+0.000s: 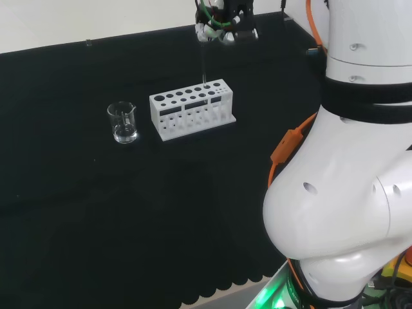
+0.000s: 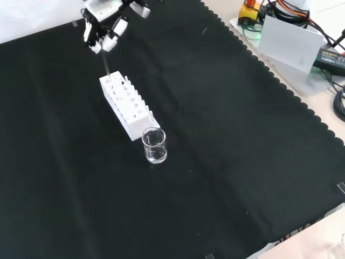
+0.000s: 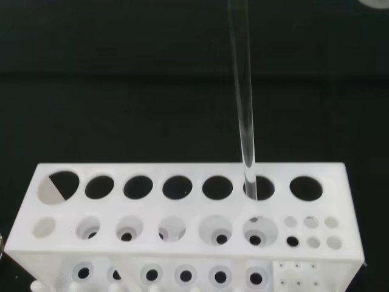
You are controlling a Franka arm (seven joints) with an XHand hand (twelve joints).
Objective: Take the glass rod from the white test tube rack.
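The black and white robot hand (image 1: pixel 222 26) hangs above the far end of the white plastic test tube rack (image 1: pixel 192 108) in the head view, its fingers (image 2: pixel 102 33) curled round the top of the thin clear glass rod (image 3: pixel 243 103). The rod stands upright with its lower part inside a round hole in the rack's back row, second from one end in the wrist view. A small clear glass beaker (image 2: pixel 154 145) stands on the black-clothed worktop (image 2: pixel 226 162) just beside the rack's near end in the front view

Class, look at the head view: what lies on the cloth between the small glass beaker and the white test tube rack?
Nothing: in the head view a bare strip of black cloth separates the beaker from the rack.
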